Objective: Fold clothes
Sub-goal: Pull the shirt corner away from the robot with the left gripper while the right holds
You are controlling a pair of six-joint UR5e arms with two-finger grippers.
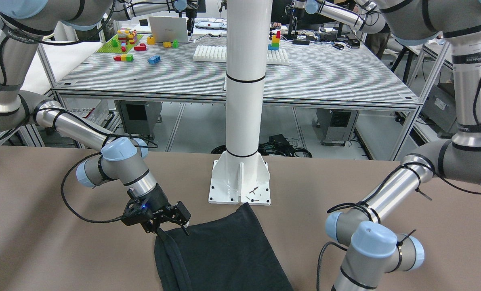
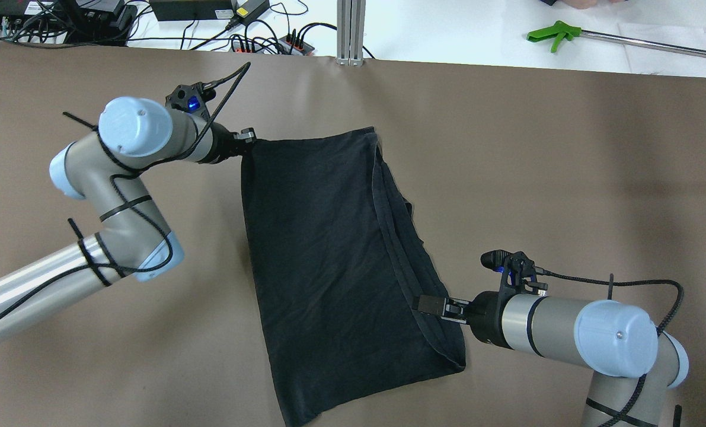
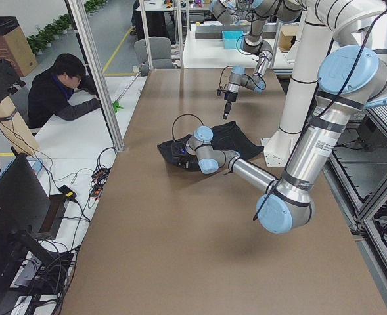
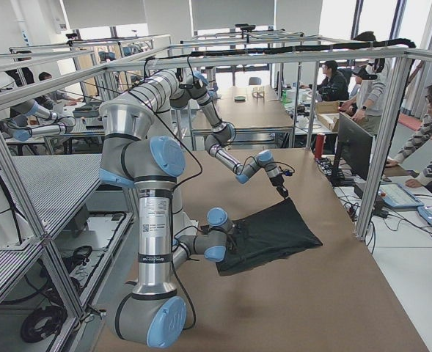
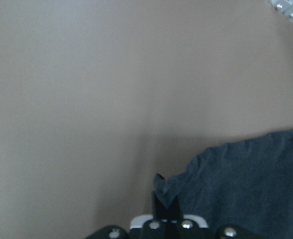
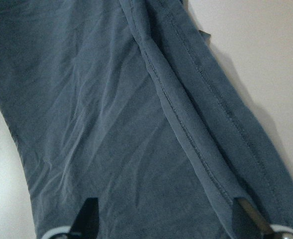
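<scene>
While left gripper (image 2: 251, 137) pinched far-left corner of black garment (image 2: 323, 249) lying on table (image 2: 566, 178), right gripper (image 2: 427, 304) hung wide-open at near-right hem; I judged: bite both layers fully, then lift evenly.

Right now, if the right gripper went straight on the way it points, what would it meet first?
The thin black fabric garment: its hemmed edge lies right before the open right gripper; height unclear.
</scene>
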